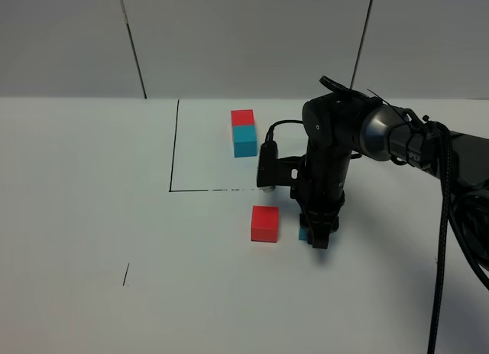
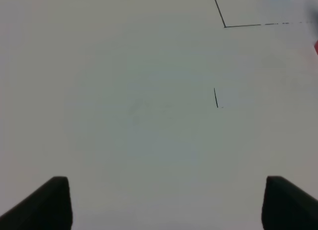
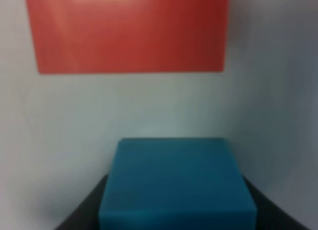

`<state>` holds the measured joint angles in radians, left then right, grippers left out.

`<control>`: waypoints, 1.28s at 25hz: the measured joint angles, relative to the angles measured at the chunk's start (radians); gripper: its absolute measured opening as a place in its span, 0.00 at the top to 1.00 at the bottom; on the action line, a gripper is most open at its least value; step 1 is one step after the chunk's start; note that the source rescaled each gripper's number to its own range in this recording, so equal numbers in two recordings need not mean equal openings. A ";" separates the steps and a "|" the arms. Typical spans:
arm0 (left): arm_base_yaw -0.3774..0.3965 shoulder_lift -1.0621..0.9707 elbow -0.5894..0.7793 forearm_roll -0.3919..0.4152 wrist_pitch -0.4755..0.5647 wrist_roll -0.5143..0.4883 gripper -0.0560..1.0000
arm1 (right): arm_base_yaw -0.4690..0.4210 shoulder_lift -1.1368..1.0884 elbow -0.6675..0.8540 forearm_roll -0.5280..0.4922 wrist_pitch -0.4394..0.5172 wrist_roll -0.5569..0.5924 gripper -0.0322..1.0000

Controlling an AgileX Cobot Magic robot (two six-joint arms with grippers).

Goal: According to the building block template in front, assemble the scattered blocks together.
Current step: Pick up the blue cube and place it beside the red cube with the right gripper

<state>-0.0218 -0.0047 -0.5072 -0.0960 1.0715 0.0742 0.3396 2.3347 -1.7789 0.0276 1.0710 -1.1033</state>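
Cyan cube (image 3: 176,183), clamped in the right gripper (image 1: 319,235) just right of the red cube (image 1: 265,222), needs a square, slow push left until faces meet like the template (image 1: 244,132); left gripper (image 2: 166,205) open, empty.

White table (image 1: 76,216): template (image 1: 244,132), red cube (image 1: 265,223), cyan cube (image 3: 176,183).

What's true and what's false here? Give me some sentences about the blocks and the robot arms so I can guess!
1. The right end effector is closed on the matte cyan-blue cube. True.
2. The bright red matte cube touches that cyan-blue cube. False: bare white table shows between them.
3. The left end effector holds a block. False: it is open, with nothing between its fingers.
4. The joined red-and-cyan two-block template bar sits inside the black line corner. True.
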 joint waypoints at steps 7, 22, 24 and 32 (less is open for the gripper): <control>0.000 0.000 0.000 0.000 0.000 0.000 0.35 | 0.015 0.002 -0.003 0.006 -0.002 0.026 0.97; 0.000 0.000 0.000 0.000 0.000 0.000 0.35 | 0.026 0.002 -0.003 0.034 -0.031 0.048 0.97; 0.000 0.000 0.000 0.000 0.000 0.000 0.35 | 0.026 0.002 -0.003 0.035 -0.032 0.052 0.97; 0.000 0.000 0.000 0.000 0.000 0.000 0.35 | 0.031 0.002 -0.003 0.036 -0.032 0.054 0.97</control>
<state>-0.0218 -0.0047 -0.5072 -0.0960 1.0715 0.0742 0.3703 2.3368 -1.7822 0.0638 1.0387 -1.0490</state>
